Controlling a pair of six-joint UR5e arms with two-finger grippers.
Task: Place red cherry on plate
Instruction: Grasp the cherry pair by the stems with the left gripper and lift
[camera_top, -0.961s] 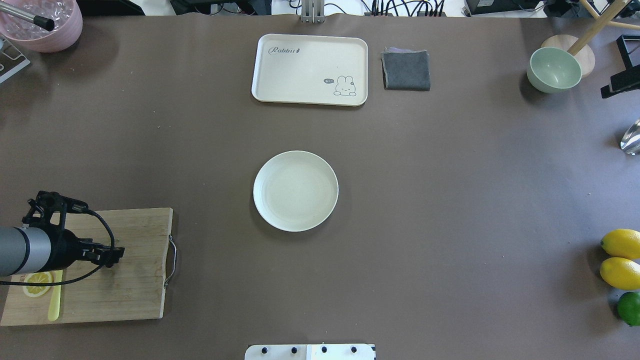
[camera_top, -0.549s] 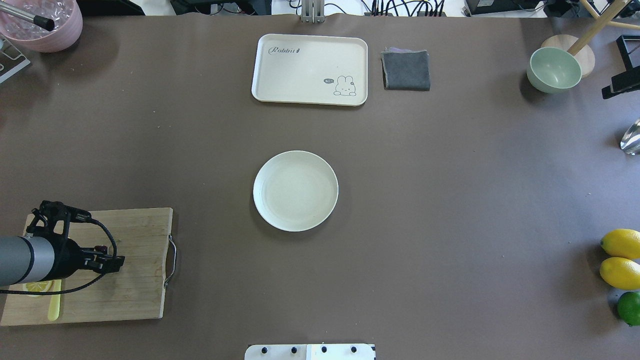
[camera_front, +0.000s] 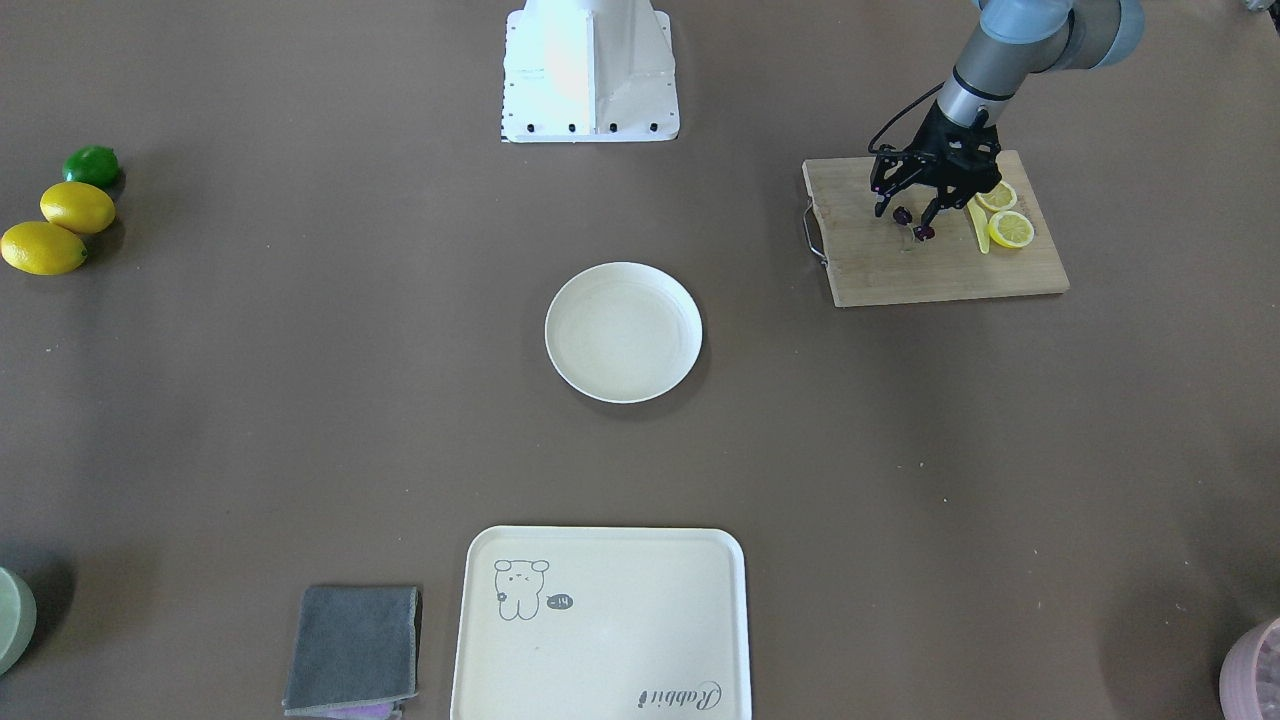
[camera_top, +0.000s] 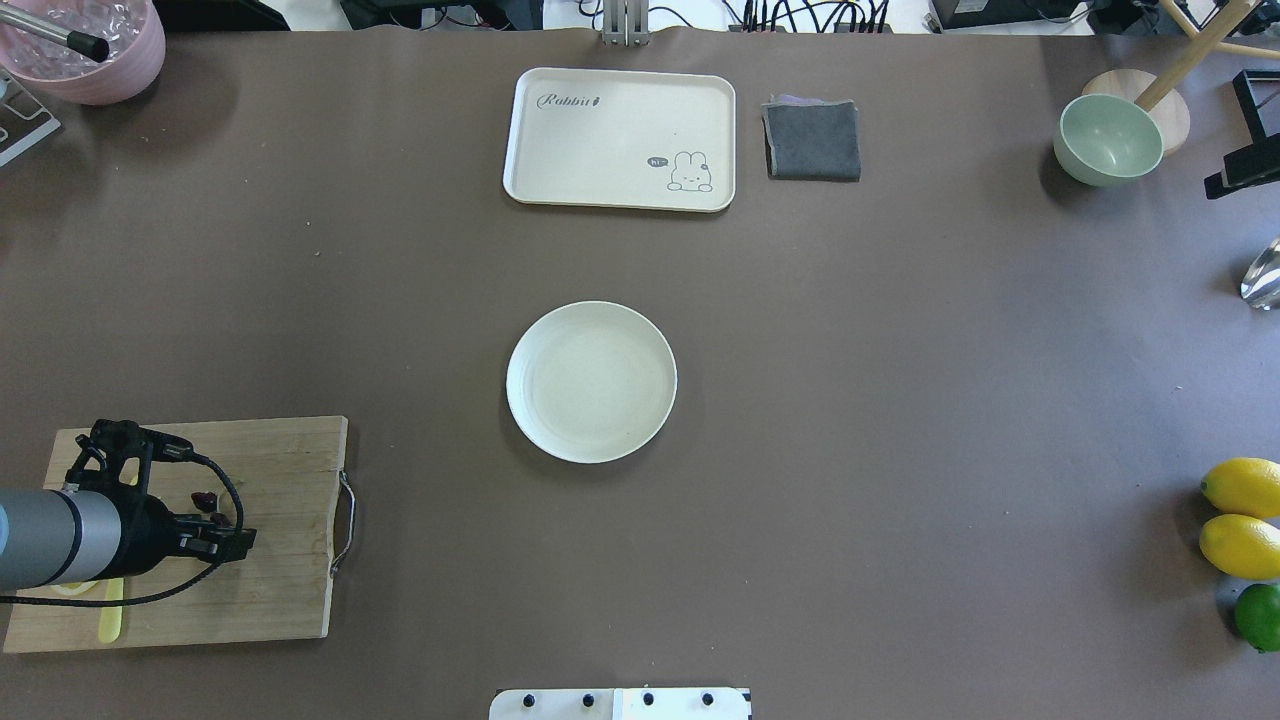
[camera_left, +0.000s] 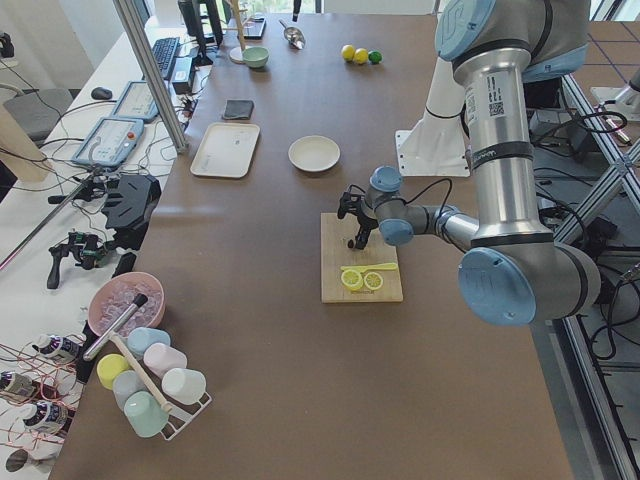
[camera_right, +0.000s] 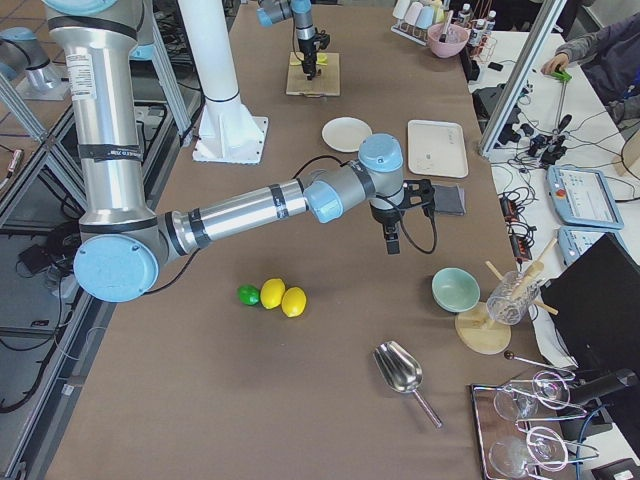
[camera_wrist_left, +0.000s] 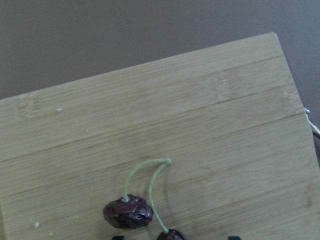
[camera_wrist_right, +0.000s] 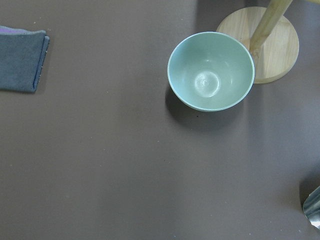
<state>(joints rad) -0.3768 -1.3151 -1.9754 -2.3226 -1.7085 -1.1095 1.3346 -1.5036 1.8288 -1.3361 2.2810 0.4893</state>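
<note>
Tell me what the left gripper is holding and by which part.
Nothing yet. The left gripper is open above the red cherry, which lies loose on the cutting board.

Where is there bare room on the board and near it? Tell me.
Free: the board strip by its handle; the empty plate; the table between them. Crowded: the board's other half, with lemon slices, the cherry and the left gripper above it.
</note>
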